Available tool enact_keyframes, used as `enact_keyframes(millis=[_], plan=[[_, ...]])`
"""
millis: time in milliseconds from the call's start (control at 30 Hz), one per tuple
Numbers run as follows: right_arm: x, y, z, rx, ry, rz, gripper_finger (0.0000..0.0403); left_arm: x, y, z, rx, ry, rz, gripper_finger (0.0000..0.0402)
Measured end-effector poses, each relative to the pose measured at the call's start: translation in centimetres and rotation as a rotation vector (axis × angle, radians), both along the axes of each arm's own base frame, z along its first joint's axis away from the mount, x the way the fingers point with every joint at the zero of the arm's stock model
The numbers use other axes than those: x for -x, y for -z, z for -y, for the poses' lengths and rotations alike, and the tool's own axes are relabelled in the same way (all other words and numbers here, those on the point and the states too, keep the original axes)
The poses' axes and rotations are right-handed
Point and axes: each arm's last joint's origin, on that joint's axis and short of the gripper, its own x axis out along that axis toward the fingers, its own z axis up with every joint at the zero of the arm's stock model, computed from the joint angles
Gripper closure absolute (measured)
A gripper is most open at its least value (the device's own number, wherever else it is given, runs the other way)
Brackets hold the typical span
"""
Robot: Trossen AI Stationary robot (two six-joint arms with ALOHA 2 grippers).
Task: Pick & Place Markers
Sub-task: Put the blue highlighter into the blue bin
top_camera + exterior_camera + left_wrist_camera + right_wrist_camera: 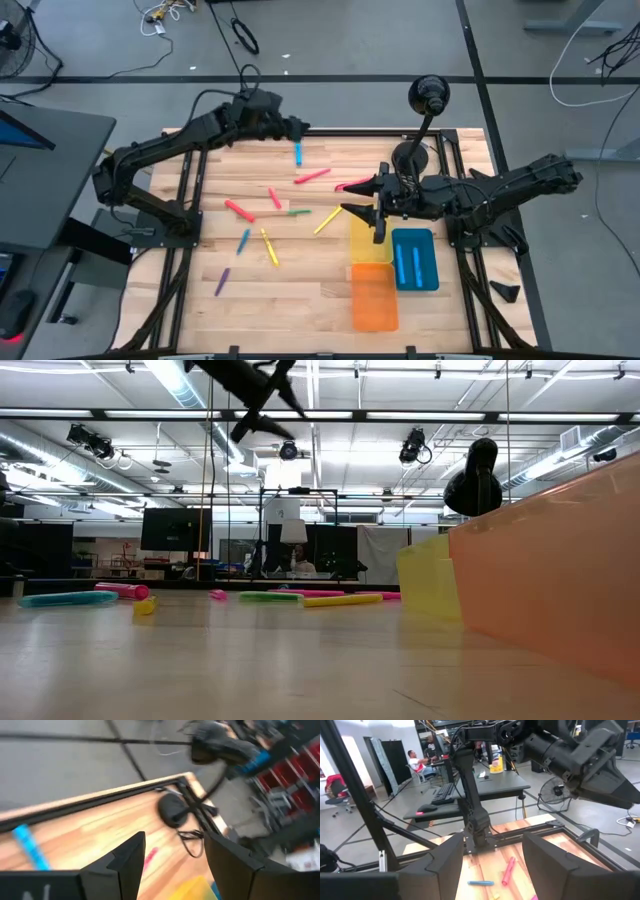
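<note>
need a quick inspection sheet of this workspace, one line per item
surface: wooden table, dark frame
job's things: markers scattered mid-table, two blue ones in the blue tray
clutter: yellow tray and orange tray, black lamp at the far edge
grippers: left pincer open, empty, above the far edge; right pincer open, empty, beside the yellow tray
cables: cords on the floor
surroundings: desks, a seated person

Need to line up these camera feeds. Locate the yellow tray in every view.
High view: yellow tray, right of centre.
Low view: right of centre, beside the orange tray.
Left wrist view: a sliver seen past the left claw.
Right wrist view: not in it.
Shared landmark: the black stand, also in the low and left wrist views.
</note>
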Motion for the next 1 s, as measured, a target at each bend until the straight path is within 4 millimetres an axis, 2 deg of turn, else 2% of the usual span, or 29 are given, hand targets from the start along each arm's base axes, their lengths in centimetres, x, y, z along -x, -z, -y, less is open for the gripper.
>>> enact_keyframes(millis=[267,567,1000], plan=[[-0.2,0.0,1.0,-0.001,0.037,0.005,0.0197,2.7,2.1,-4.6,0.189,-0.123,-0.074,0.0209],[-0.3,-0.1,1.4,-0.002,0.052,0.010,0.0197,2.6,6.0,-8.7,0.386,-0.069,-0.083,0.0226],[-0.3,-0.1,1.4,-0.002,0.051,0.009,0.0197,2.5,11.3,-12.3,0.543,-0.145,-0.184,0.0228]])
